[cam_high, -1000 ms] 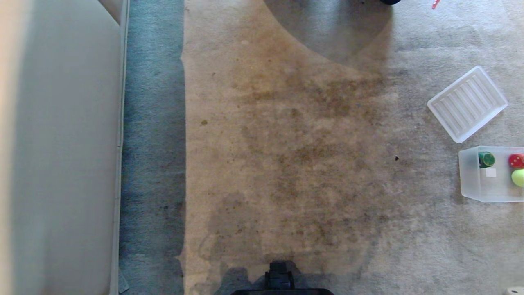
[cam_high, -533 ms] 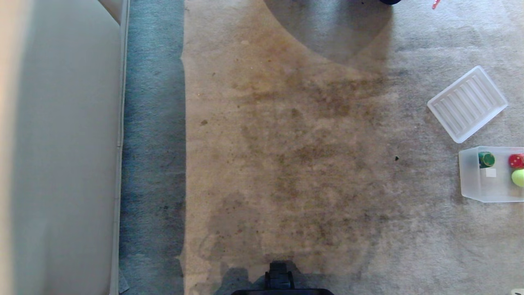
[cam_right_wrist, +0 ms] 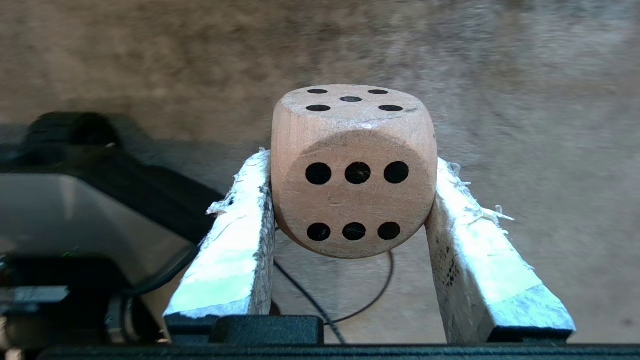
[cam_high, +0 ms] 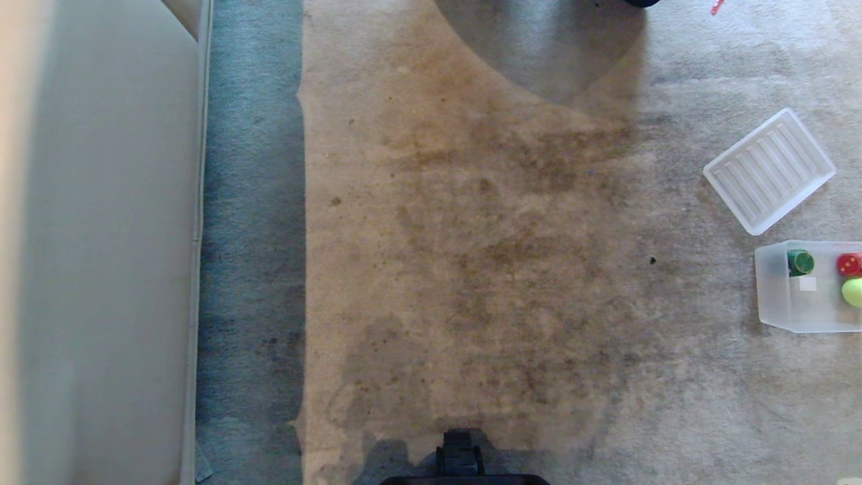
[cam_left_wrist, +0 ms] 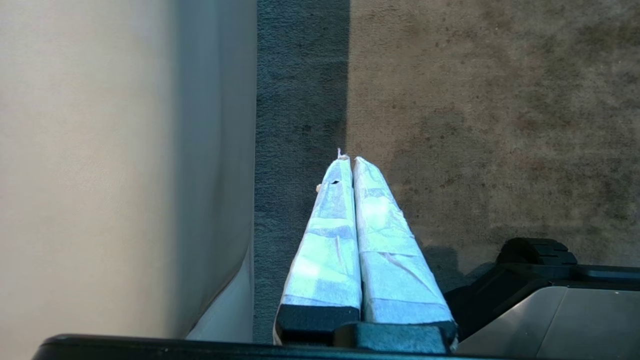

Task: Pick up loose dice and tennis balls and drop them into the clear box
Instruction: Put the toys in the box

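Right gripper (cam_right_wrist: 350, 175): tape-wrapped jaws about half spread, clamped on both sides of the beige wooden die (cam_right_wrist: 352, 170) with rounded corners and dark pips, six-face toward the wrist camera, held above blurred carpet. Only the right wrist view shows this; neither arm appears in the head view.

Left gripper (cam_left_wrist: 349, 162): taped fingers pressed together, empty, hanging over grey carpet (cam_left_wrist: 475, 125) beside a pale smooth panel (cam_left_wrist: 100, 175).

Head view: translucent whitish plastic box (cam_high: 774, 296) at the right edge, cut off by the frame, holding a green die (cam_high: 800, 262), a red die (cam_high: 850, 264) and a yellow-green tennis ball (cam_high: 853, 292). Ribbed translucent lid (cam_high: 769, 170) lies flat just beyond it. Wide stained carpet lies open between box and panel.
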{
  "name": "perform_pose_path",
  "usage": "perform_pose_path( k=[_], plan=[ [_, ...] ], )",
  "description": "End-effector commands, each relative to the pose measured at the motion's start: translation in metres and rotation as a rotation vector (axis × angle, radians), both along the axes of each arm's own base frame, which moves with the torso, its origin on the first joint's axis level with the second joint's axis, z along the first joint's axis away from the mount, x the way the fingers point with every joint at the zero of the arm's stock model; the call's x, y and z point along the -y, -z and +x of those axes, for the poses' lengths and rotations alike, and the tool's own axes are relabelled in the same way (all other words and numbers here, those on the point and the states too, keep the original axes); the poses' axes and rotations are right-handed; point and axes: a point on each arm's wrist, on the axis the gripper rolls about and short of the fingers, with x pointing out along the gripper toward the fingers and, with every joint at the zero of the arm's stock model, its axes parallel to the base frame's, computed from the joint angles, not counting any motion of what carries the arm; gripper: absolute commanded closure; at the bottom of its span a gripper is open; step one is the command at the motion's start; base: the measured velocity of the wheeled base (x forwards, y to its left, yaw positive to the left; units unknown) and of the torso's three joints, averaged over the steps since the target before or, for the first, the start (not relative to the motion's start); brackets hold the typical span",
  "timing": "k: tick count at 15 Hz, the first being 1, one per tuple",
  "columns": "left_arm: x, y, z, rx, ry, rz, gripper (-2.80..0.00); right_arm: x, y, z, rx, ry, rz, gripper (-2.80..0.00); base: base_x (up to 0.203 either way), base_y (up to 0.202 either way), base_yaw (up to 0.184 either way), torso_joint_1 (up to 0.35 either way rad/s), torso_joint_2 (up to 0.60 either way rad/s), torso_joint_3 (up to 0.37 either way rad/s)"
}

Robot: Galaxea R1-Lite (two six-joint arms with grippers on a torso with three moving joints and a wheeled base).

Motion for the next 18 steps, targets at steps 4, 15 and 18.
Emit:
perform_pose_path(
  k=[4, 15, 18],
  plan=[
    [0.0000, 0.0000, 0.0000, 0.000, 0.000, 0.001, 0.00, -0.0005, 0.0105, -0.0192, 0.171, -0.081, 0.026, 0.00, 0.000, 0.000, 0.000, 0.000, 0.00, 0.000],
    [0.0000, 0.0004, 0.0001, -0.002, 0.000, 0.001, 0.00, -0.0005, 0.0104, -0.0191, 0.169, -0.080, 0.028, 0.00, 0.000, 0.000, 0.000, 0.000, 0.00, 0.020],
    [0.0000, 0.0004, 0.0001, -0.002, 0.000, 0.001, 0.00, -0.0005, 0.0104, -0.0191, 0.169, -0.080, 0.028, 0.00, 0.000, 0.000, 0.000, 0.001, 0.00, 0.180]
  ],
)
